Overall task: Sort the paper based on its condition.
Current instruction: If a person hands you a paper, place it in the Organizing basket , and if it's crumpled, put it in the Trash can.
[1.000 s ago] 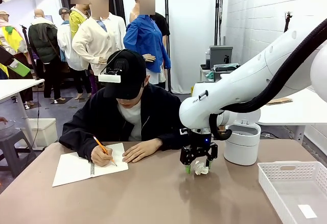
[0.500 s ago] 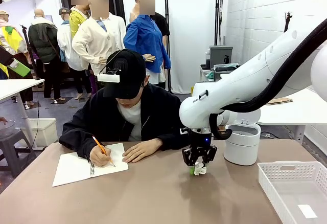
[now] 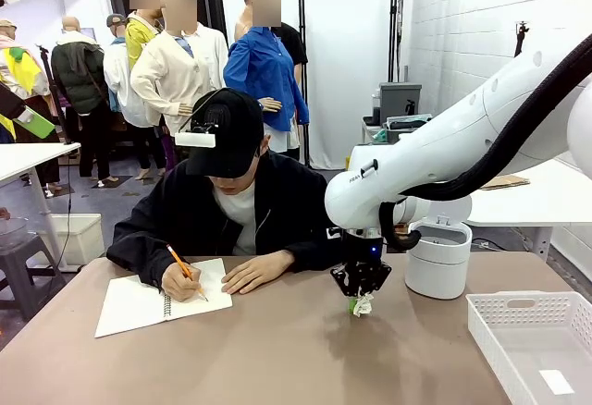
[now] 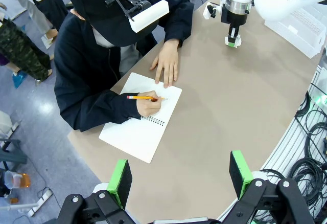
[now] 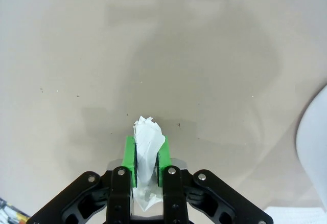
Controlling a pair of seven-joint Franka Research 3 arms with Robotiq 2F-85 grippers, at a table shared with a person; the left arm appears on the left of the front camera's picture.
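A crumpled white wad of paper [image 5: 147, 150] is squeezed between the green pads of my right gripper [image 5: 146, 155], which is shut on it. In the front view the right gripper [image 3: 360, 301] points straight down at the table's far middle, with the paper wad [image 3: 363, 307] at its tips, at or just above the tabletop. The same gripper [image 4: 233, 40] and wad appear far off in the left wrist view. My left gripper [image 4: 180, 175] hangs high above the table's near side, open, with nothing between its fingers.
A person writes with a pencil [image 3: 184, 267] in a white spiral notebook [image 3: 148, 303] at the far left. A white lidded bin [image 3: 438, 257] stands right of the right gripper. A white plastic basket [image 3: 536, 345] holding a flat white slip sits at the near right.
My right gripper's fingers have closed from wide open onto the paper wad, squeezing it narrower. The arm stayed over the same spot.
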